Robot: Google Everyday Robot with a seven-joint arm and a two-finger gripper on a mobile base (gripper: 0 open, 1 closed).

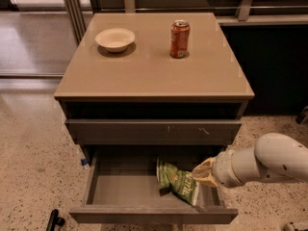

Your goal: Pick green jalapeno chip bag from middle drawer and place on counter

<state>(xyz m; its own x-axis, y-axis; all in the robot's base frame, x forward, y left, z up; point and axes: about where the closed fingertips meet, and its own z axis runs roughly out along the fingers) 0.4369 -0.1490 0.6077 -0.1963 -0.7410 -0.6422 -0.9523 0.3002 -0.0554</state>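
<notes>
The green jalapeno chip bag (177, 181) lies crumpled on the floor of the open middle drawer (122, 189), right of centre. My gripper (202, 173) comes in from the right on a white arm and sits over the drawer's right side, right at the bag's right edge. Whether it touches the bag is not clear. The tan counter (154, 66) tops the cabinet above.
A white bowl (115, 39) stands at the counter's back left and an orange-red soda can (179, 38) at the back right. A closed gray drawer front with pale scuff marks (154, 131) sits above the open drawer. Speckled floor surrounds the cabinet.
</notes>
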